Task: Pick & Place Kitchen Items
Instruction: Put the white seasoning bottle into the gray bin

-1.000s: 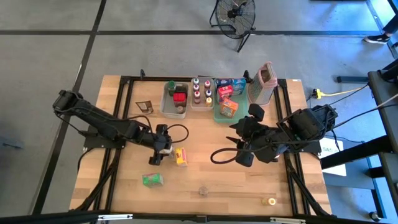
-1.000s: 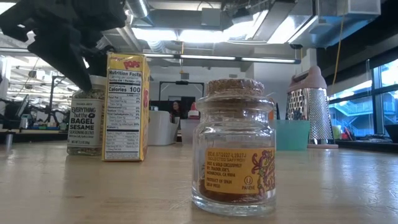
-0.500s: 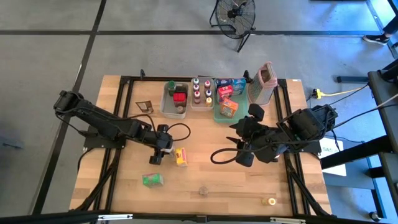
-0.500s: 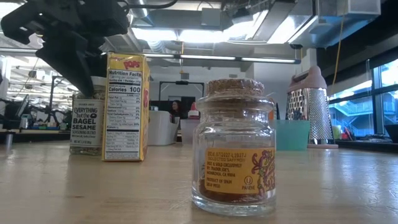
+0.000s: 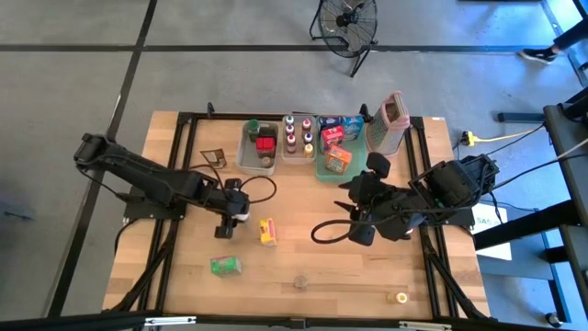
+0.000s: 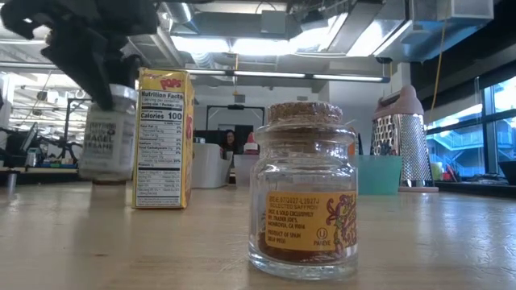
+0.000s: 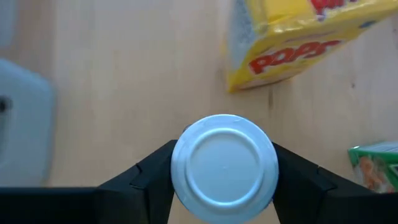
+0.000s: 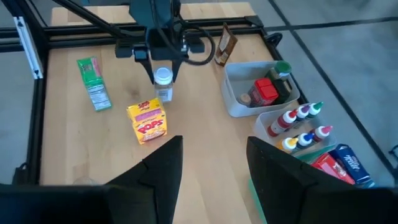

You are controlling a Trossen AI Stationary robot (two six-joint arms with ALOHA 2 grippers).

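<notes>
Among the loose items on the wooden table [image 5: 303, 253] are one seasoning jar with a white lid [image 7: 224, 167], one yellow Pops box [image 5: 267, 232] just beside it toward 3 o'clock in the high view, one green box [image 5: 224, 266] lying flat toward 6 o'clock of the jar, one cork-topped saffron jar [image 6: 309, 190] near the front edge, and one tiny yellow-ringed jar [image 5: 399, 298] at the front right. The left tool [image 5: 232, 213] is clamped on the seasoning jar, a finger on each side of the lid, and the low view shows the jar lifted just clear of the table. The right tool [image 8: 211, 163] hangs over the table's right half with its fingers apart and nothing between them. Along the far edge stand two clear tubs and one green tray [image 5: 333, 171]: the left tub [image 5: 257, 164] holds a red box and a few jars, the middle tub [image 5: 299, 138] about six small bottles with coloured caps, the tray several boxes. One metal grater [image 5: 389, 122] with a pink top stands at 3 o'clock of the tray. Around the table is grey concrete floor, with one floor fan [image 5: 346, 20] at 12 o'clock; beyond it the low view shows ceiling lights, windows and a person far back.
</notes>
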